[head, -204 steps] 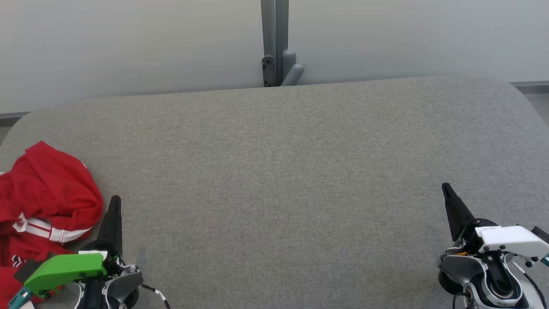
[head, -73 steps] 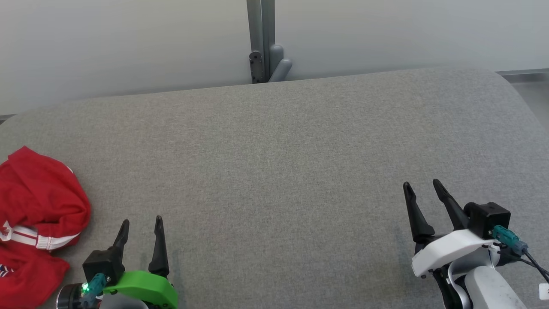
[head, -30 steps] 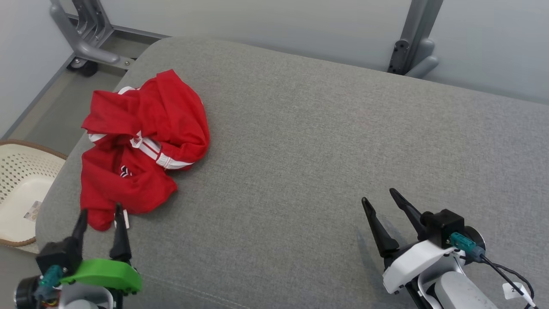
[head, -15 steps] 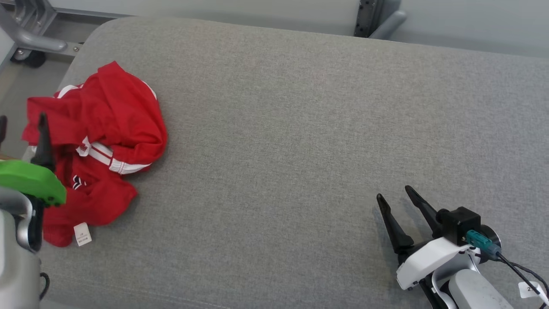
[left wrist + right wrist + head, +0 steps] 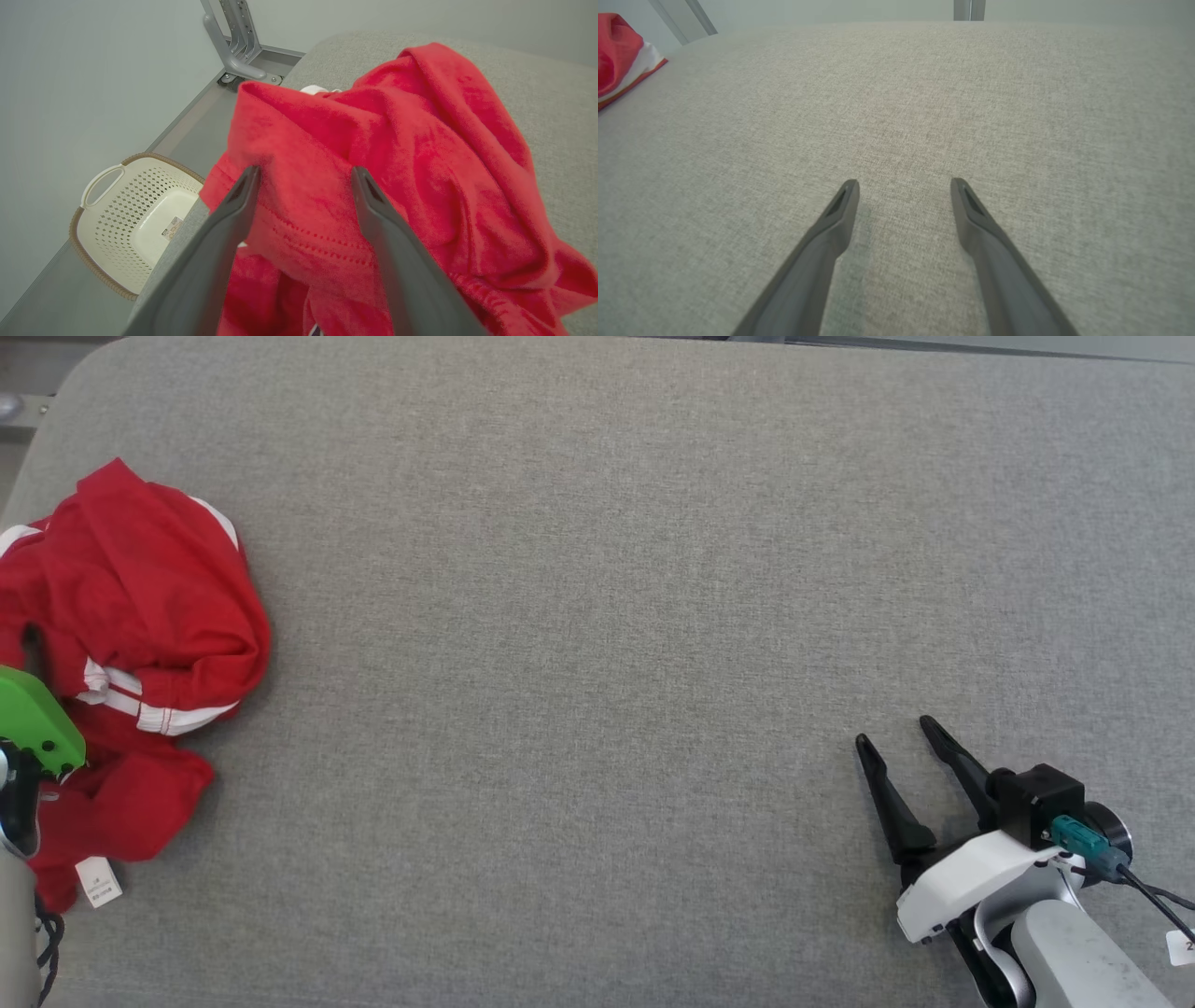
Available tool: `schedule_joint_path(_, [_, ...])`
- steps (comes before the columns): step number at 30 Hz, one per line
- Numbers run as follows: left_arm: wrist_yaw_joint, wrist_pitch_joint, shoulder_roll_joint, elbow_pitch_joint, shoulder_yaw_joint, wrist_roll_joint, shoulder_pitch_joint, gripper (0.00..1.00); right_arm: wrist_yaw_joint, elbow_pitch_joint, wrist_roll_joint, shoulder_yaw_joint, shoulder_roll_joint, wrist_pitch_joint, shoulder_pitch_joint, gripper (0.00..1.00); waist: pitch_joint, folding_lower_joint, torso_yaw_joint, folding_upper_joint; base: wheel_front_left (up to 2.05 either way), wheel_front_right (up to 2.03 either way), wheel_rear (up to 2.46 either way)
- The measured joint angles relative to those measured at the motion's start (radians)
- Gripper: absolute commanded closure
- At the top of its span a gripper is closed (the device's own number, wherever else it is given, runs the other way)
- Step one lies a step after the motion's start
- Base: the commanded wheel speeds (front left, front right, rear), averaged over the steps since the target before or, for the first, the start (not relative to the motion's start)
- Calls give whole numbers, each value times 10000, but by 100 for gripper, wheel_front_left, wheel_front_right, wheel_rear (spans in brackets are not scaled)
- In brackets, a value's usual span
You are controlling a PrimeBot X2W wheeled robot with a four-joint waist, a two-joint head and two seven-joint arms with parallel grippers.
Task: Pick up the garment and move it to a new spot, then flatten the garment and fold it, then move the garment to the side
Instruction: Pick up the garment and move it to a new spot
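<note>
Presently, left gripper (image 5: 304, 172): 2 fingers spread wide, nothing clamped. They are aimed at a raised fold of the red garment (image 5: 420, 140); whether they touch the cloth cannot be told. Right gripper (image 5: 894, 733): fingers likewise wide apart, empty, low over bare fabric at the near right of the grey padded surface (image 5: 597, 569), well apart from the garment. Garment: crumpled in a heap at the left end of the surface, close to its edge, with white stripes showing and a white label (image 5: 98, 882) at its near end. Beyond that left edge, on the floor: 1 cream perforated basket (image 5: 140, 219) with a brown rim. A grey metal frame (image 5: 236, 28) stands farther off by the wall.
</note>
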Motion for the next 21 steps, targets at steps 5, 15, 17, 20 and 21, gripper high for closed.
schedule_joint_path(5, [470,-42,-13,677,92,-19,-180,0,0,-36,69,-8,-35,0,-58,0,247,0,-201,0,0,0,0])
schedule_joint_path(15, [387,-614,353,1032,-117,117,-728,100,0,82,253,56,347,0,-180,0,27,0,-358,0,0,0,0])
schedule_joint_path(17, [255,-704,525,855,-280,247,-1033,100,0,109,328,15,481,0,-173,0,-121,0,-378,0,0,0,0])
schedule_joint_path(20, [17,-945,744,359,-610,537,-1545,100,0,157,374,-46,740,0,-125,0,-366,0,-433,0,0,0,0])
schedule_joint_path(21, [-82,-1030,765,127,-746,617,-1754,100,0,178,397,-69,826,0,-88,0,-457,0,-456,0,0,0,0])
